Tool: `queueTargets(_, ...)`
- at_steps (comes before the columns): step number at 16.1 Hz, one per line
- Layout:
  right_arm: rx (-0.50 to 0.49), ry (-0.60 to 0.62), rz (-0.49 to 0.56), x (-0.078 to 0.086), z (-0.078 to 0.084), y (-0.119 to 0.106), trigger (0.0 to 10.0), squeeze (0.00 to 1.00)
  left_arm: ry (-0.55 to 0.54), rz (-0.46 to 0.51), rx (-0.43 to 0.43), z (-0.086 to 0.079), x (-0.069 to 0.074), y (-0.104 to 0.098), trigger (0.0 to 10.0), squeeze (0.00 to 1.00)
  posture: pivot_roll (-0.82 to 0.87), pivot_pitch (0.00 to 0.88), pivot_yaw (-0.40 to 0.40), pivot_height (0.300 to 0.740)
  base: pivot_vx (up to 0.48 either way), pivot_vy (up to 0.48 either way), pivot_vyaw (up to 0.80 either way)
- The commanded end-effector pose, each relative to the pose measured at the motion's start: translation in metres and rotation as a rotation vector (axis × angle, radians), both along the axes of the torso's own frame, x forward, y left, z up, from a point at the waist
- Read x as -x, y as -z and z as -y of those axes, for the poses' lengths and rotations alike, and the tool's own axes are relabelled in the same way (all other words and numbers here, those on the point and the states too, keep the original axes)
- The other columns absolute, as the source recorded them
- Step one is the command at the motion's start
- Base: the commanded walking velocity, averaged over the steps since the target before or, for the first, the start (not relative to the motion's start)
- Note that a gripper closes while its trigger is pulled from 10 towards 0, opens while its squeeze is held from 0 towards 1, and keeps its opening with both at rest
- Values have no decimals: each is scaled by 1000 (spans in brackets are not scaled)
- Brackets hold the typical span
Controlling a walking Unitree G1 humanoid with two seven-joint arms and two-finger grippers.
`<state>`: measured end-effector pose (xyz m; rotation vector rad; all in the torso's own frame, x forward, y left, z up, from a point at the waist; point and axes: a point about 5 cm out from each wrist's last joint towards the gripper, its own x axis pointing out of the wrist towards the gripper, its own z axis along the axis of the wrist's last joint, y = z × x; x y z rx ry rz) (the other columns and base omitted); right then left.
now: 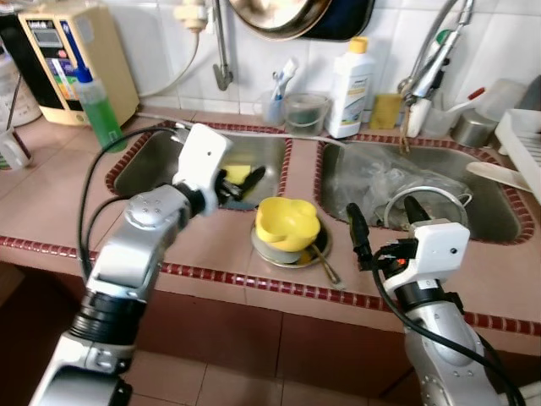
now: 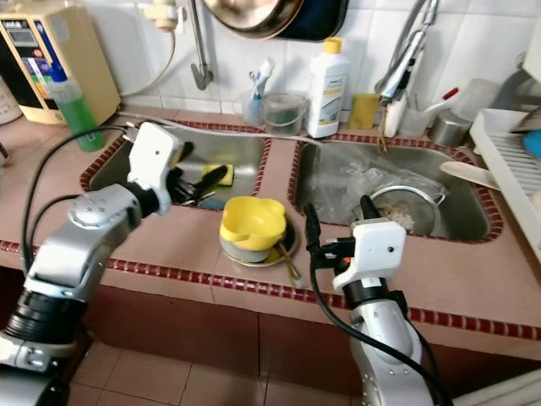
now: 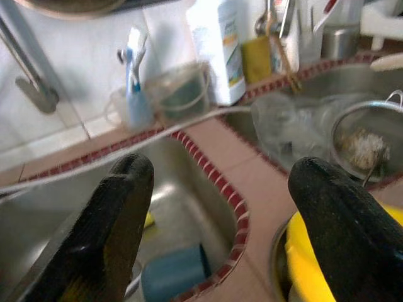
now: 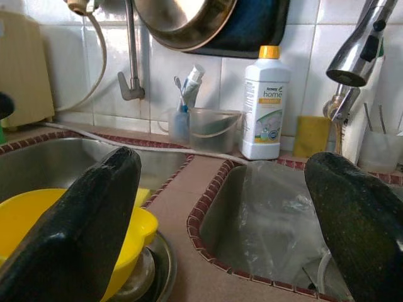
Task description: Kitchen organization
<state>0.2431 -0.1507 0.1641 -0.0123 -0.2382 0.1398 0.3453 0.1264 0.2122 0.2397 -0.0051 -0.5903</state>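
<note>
A yellow bowl point(image 1: 287, 222) sits in a metal dish point(image 1: 272, 251) on the tiled divider between the two sinks, with a spoon point(image 1: 326, 267) resting on the dish's rim. My left gripper point(image 1: 241, 186) is open over the front right corner of the left sink point(image 1: 152, 161), just left of the bowl, with nothing between its fingers. In that sink lie a yellow sponge point(image 1: 239, 172) and a blue object point(image 3: 173, 274). My right gripper point(image 1: 385, 222) stands open, holding nothing, at the counter's front edge, right of the bowl and before the right sink point(image 1: 499, 216).
The right sink holds a clear plastic bag point(image 1: 368, 173) and a wire strainer point(image 1: 427, 203). Along the back wall stand a white detergent bottle point(image 1: 351, 80), a toothbrush cup point(image 1: 272, 103), a clear tub point(image 1: 304, 112), a green bottle point(image 1: 100, 106) and a water filter point(image 1: 72, 55). A dish rack point(image 1: 522, 144) stands far right.
</note>
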Motion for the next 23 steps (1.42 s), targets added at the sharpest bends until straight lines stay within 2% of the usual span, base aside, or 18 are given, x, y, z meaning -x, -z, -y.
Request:
queueTargets(1, 5, -3, -5, 2, 4, 0, 10000, 1000, 3, -4, -31, -3, -4, -5, 10000, 0, -175, 0, 35, 740, 0, 0, 0)
queueTargets(4, -6, -20, -1, 3, 5, -1, 10000, 1000, 22, -16, -79, -2, -9, -7, 10000, 0, -180, 0, 40, 740, 0, 0, 0)
queueTargets(6, 14, -35, -29, 3, 2, 1, 10000, 980, 60, -58, -122, 5, -11, -7, 10000, 0, -182, 0, 42, 740, 0, 0, 0)
queueTargets(7, 24, -55, -35, 4, 0, 1, 10000, 0, 69, -77, -135, 10, -12, -7, 10000, 0, -182, 0, 42, 740, 0, 0, 0)
queueTargets(9, 21, -125, -53, 7, -5, 3, 10000, 0, 101, -96, -165, 22, -13, -10, 10000, 0, -185, 0, 48, 740, 0, 0, 0)
queueTargets(11, 22, -147, -63, 10, -4, 3, 10000, 0, 129, -123, -177, 36, -14, -10, 10000, 0, -188, 0, 52, 740, 0, 0, 0)
queueTargets(13, 22, -159, -113, 16, 1, 9, 10000, 0, 114, -215, -139, 46, -17, -6, 10000, 0, -207, 0, 57, 740, 0, 0, 0)
queueTargets(14, 34, -181, -144, 24, 3, 13, 10000, 0, 149, -253, -136, 60, -16, -9, 10000, 0, -218, 0, 61, 740, 0, 0, 0)
queueTargets(18, 12, -210, -163, 30, 1, 12, 10000, 0, 169, -316, -133, 73, -18, -12, 10000, 0, -221, 2, 67, 740, 0, 0, 0)
queueTargets(20, -8, -235, -162, 32, -5, 8, 10000, 0, 107, -337, -173, 82, -25, -14, 10000, 0, -224, 5, 82, 740, 0, 0, 0)
queueTargets(23, -61, -256, -147, 33, -16, 3, 10000, 0, -26, -344, -231, 87, -36, -10, 10000, 0, -226, 1, 96, 740, 0, 0, 0)
